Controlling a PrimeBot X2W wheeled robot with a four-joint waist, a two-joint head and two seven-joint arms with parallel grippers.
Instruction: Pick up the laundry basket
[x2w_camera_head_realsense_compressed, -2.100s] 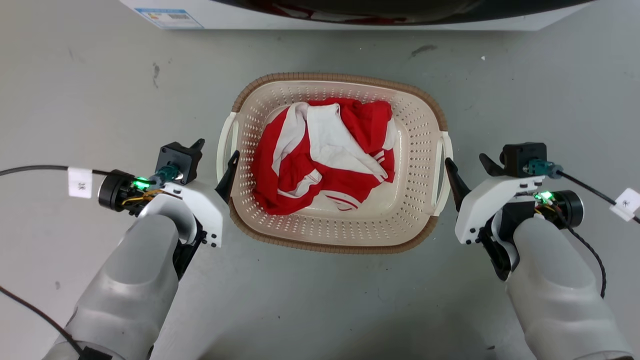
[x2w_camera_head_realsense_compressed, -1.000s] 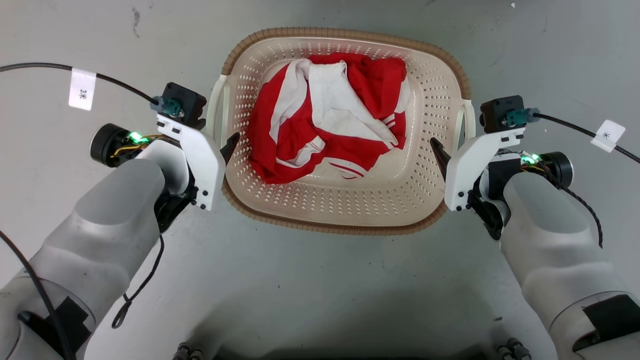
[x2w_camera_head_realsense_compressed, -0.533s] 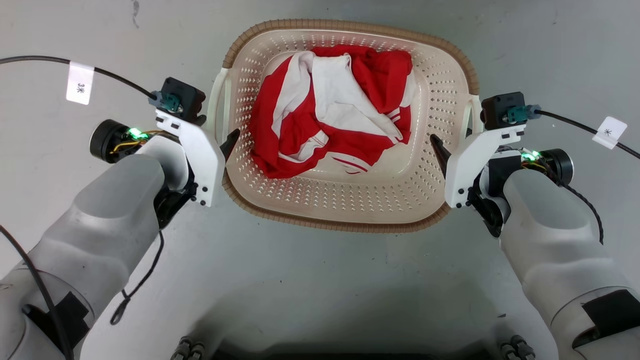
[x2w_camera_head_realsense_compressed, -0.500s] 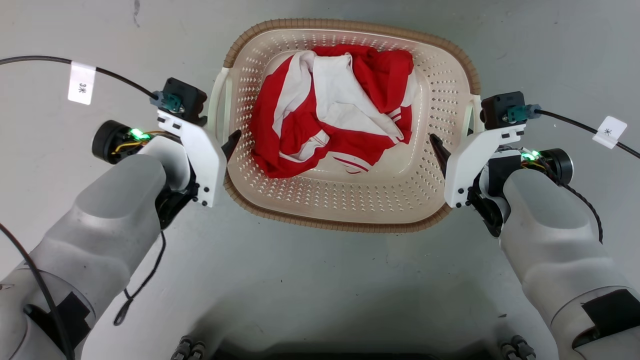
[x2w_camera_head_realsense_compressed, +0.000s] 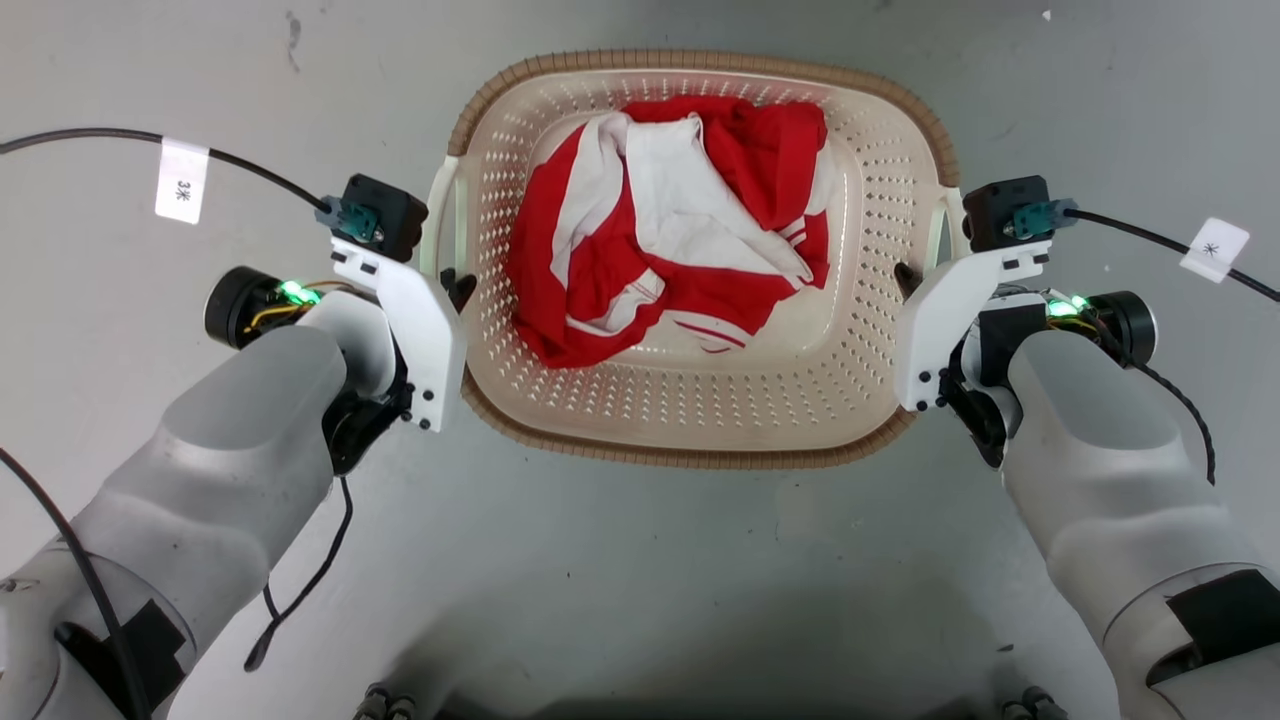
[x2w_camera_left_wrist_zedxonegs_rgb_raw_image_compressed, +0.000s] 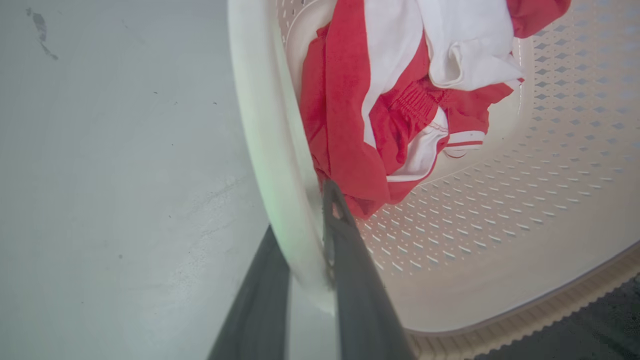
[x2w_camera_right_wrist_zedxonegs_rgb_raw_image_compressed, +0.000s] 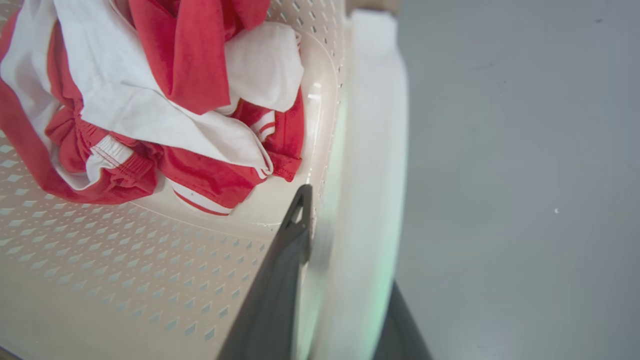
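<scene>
the laundry basket (x2w_camera_head_realsense_compressed: 690, 455), w/ red-and-white clothes (x2w_camera_head_realsense_compressed: 660, 250) inside, is over the grey floor (x2w_camera_head_realsense_compressed: 640, 580) btwn both arms; left gripper (x2w_camera_head_realsense_compressed: 458, 287) pinches its left handle (x2w_camera_head_realsense_compressed: 441, 215), one finger inside the wall, one outside; right gripper (x2w_camera_head_realsense_compressed: 904, 279) pinches the right handle (x2w_camera_head_realsense_compressed: 938, 225) likewise. so reach and grasp look done; the lift remains, and i can't tell if it's off the floor yet.
</scene>
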